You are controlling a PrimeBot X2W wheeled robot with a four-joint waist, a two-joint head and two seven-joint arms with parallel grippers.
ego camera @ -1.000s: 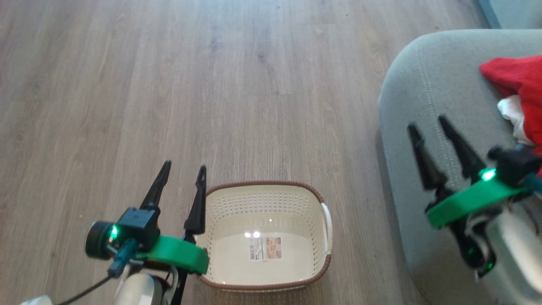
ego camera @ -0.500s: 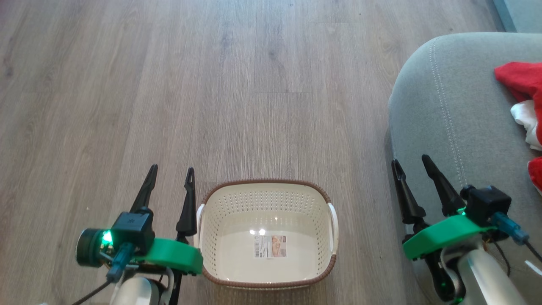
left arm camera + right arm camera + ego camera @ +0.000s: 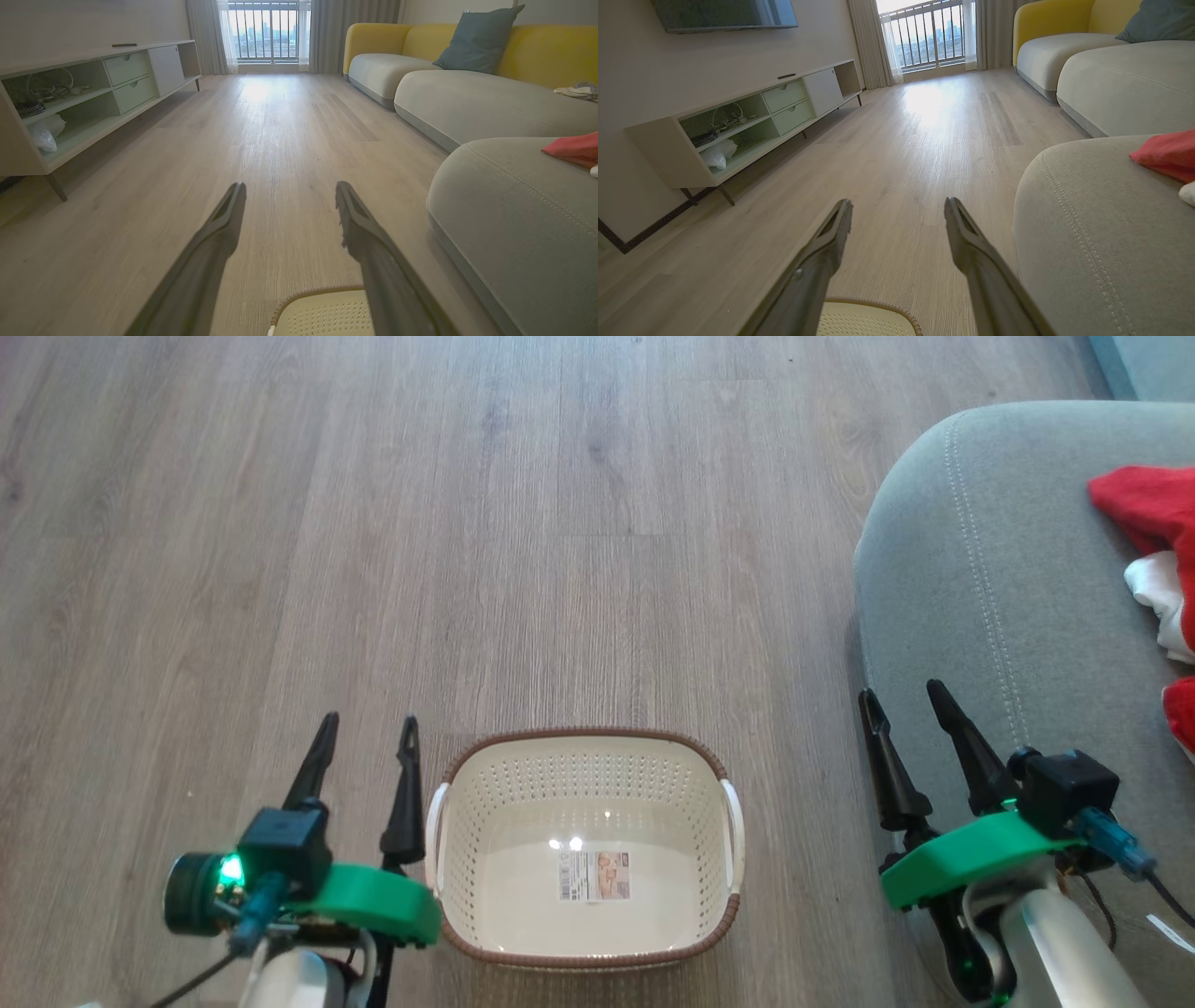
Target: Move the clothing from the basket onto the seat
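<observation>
Here we see the clothing (image 3: 1144,509), red with white patches, lying on the seat (image 3: 980,616), in from its rounded corner. It is up and to the right of our right claw (image 3: 901,691) and well apart from it. That claw hangs released, fingers spread, over the seat's edge nearest the basket (image 3: 579,779). Our left claw (image 3: 369,721) is released too, grasping nothing, just beside the basket's left handle. The basket stands on the floor (image 3: 467,523) between both claws, a paper label (image 3: 594,875) on its bottom.
</observation>
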